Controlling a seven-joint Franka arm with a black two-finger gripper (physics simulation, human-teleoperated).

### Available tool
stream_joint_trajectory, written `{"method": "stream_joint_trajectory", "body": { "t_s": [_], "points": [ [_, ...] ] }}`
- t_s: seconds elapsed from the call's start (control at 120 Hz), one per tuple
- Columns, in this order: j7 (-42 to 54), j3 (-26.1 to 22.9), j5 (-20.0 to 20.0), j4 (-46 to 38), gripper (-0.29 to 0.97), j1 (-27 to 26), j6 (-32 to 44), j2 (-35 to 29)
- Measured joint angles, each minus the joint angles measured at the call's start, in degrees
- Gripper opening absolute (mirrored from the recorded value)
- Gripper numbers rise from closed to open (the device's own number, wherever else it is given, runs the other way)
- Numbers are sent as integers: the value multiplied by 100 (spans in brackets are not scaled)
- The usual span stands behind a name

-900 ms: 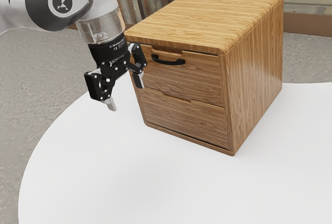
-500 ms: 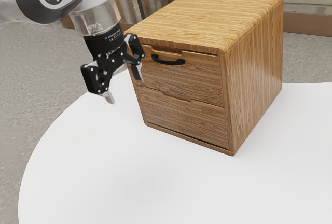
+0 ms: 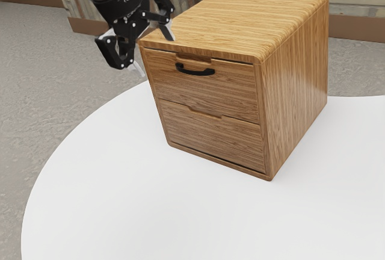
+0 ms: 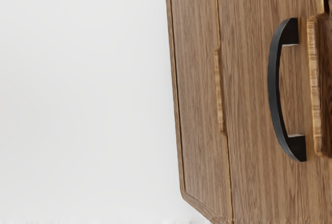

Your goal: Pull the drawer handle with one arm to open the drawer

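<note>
Since the top drawer point(image 3: 204, 91) is shut flat with the front of the wooden cabinet point(image 3: 240, 22), the pull is not yet begun. The cabinet is set on the white table point(image 3: 180, 212). The black handle point(image 3: 194, 71) is fixed near the top edge of the top drawer's front, above the bottom drawer point(image 3: 210, 133). The gripper point(image 3: 153, 51) is held by the cabinet's top front corner, at the exterior view's left, beside the handle and a bit above it. Its two fingers are spread wide, and nothing is held between them.

The handle is judged to be hard and stiff: a thin curved bar with a gap behind it (room for a finger to be slipped in). It is not likely to bend or break. It looks smooth, so it could slip if it is pinched too softly. The middle of the bar is the best spot to be grabbed, with one finger over it and one under it.

The drawer is probably not heavy, but wood can rub on wood. A straight, steady pull away from the front is called for. If it is pulled crooked, the drawer may get stuck, and the whole cabinet may be dragged across the table.
</note>
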Motion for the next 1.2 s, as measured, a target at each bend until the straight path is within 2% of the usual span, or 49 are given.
{"method": "stream_joint_trajectory", "body": {
  "t_s": [0.183,0.408,0.508,0.567,0.717,0.792,0.867,1.033,1.2],
  "points": [
    [222,54,-398,-331,63,22,527,-12],
    [475,153,-456,-518,59,3,857,-34],
    [615,290,-486,-1022,55,-62,1164,-264],
    [703,328,-507,-1164,53,232,1372,-302],
    [896,325,-574,-1236,48,1510,1706,-295],
    [978,299,-627,-1235,46,1800,1804,-309],
    [1055,223,-714,-1231,45,1736,1893,-372],
    [1196,44,-819,-1229,45,1032,2007,-440],
    [1325,20,-927,-1242,42,1128,2122,-332]
  ]
}}
